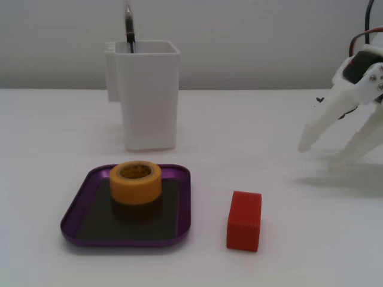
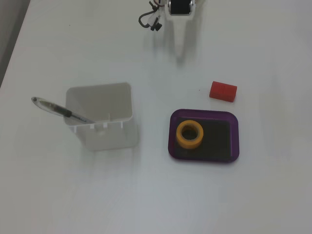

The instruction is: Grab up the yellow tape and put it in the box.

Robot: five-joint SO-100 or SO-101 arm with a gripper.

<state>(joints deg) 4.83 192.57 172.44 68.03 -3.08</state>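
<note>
The yellow tape (image 1: 135,189) (image 2: 179,135) sits upright inside the box (image 1: 73,222) (image 2: 218,141), a shallow purple tray with a dark bottom, in the tray's half nearer the white container. My gripper (image 1: 326,154) hangs at the far right in a fixed view, open and empty, its white fingertips (image 1: 306,144) low over the table. It is well away from the tape and the box. In the top-down fixed view the arm's wrist (image 2: 179,7) shows at the top edge; its white fingers are hard to make out against the table.
A red block (image 1: 244,220) (image 2: 223,91) stands on the table between the box and the gripper. A tall white container (image 1: 149,95) (image 2: 109,139) holding a pen (image 1: 128,27) (image 2: 53,108) stands behind the box.
</note>
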